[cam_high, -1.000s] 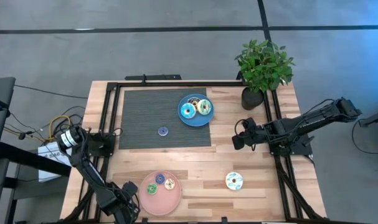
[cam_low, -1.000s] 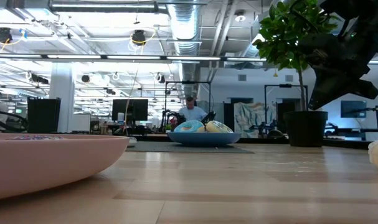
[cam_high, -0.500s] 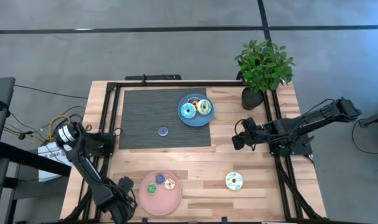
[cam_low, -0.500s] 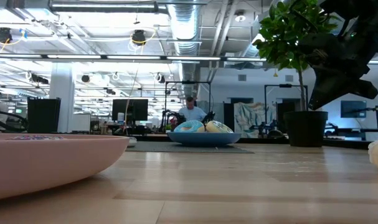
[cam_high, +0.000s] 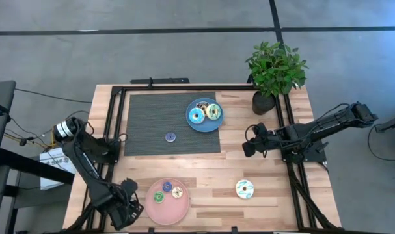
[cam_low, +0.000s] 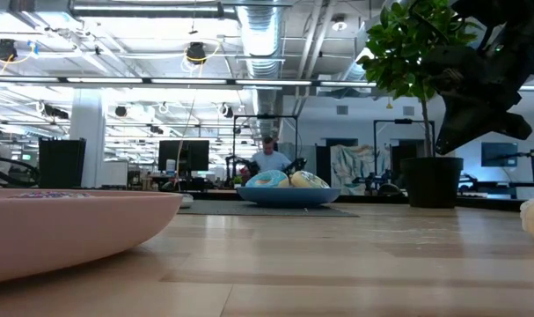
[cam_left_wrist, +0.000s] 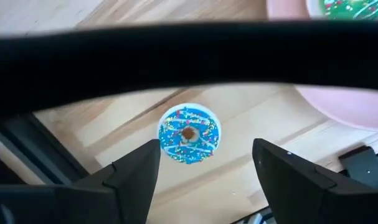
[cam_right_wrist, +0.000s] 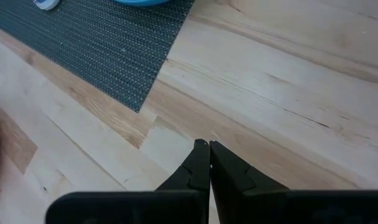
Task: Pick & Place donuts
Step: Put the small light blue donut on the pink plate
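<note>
My wooden table (cam_high: 210, 170) carries a dark mat (cam_high: 151, 123), a blue plate (cam_high: 204, 122) holding large donuts (cam_high: 213, 111), and a pink plate (cam_high: 173, 209) with three small ones. My left gripper (cam_left_wrist: 204, 165) hangs over the near left corner, fingers spread wide above a blue sprinkled donut (cam_left_wrist: 189, 133) beside the pink plate. My right gripper (cam_right_wrist: 208, 158) waits at the right, fingers pressed together, empty.
</note>
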